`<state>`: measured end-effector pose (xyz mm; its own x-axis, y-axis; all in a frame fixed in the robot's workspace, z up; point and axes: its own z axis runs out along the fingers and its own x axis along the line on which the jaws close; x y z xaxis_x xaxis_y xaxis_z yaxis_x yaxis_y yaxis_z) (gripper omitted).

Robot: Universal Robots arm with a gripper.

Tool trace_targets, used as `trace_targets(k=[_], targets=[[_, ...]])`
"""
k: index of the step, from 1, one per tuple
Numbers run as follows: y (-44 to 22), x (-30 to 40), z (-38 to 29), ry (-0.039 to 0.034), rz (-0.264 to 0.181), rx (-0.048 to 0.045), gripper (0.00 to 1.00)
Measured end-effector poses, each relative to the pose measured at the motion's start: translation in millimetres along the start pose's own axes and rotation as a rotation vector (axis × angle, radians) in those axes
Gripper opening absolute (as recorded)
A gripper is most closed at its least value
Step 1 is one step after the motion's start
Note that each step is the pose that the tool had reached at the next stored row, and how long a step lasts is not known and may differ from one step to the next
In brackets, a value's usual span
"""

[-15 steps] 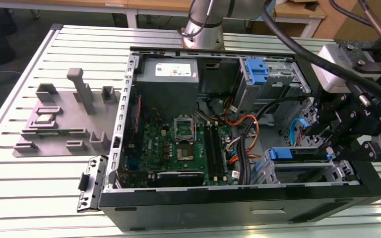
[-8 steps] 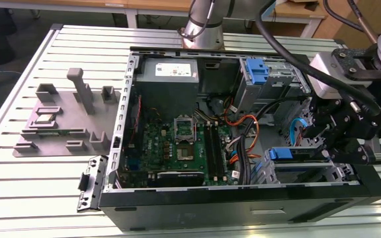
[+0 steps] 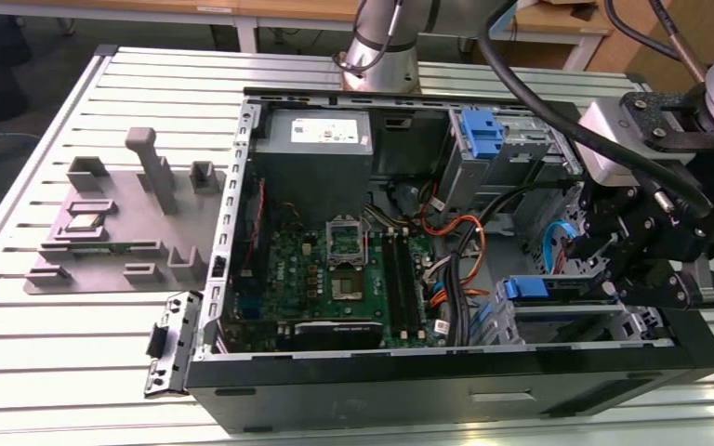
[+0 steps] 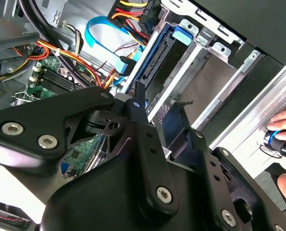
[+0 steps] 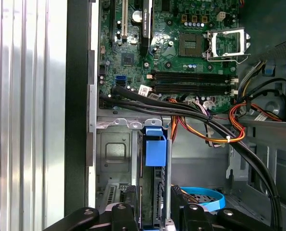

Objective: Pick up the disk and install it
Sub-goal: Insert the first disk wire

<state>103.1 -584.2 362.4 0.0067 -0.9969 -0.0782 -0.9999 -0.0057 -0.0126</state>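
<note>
1 blue-framed silver hard disk (image 5: 155, 159) seen on edge in grey drive cage | black gripper (image 5: 155, 214) jaws clamped round it | probably stiff, heavyish, shock-sensitive; best held by frame edges

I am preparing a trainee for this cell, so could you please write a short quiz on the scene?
1. True or false: the disk lies outside the computer case.
2. Which colour is the frame round the disk? A red, B blue, C green.
3. Fill in: in the exterior view, the tool hangs over the case's ___ end.
Key: 1 false; 2 B; 3 right, as that view shows it.
</note>
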Motion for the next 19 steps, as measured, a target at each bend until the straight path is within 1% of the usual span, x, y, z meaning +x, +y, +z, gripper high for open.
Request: trace_targets(k=[6, 10, 15, 17, 19], targets=[[0.0, 0.0, -0.2, -0.0001, 0.0, 0.0, 0.42], [-0.1, -0.4, -4.6, -0.0001, 0.0, 0.0, 0.42], [-0.1, -0.9, -12.3, -0.0001, 0.0, 0.0, 0.42], [-0.2, -1.1, -12.4, -0.0003, 0.0, 0.0, 0.42], [-0.2, -3.2, -12.4, -0.0001, 0.0, 0.0, 0.42]])
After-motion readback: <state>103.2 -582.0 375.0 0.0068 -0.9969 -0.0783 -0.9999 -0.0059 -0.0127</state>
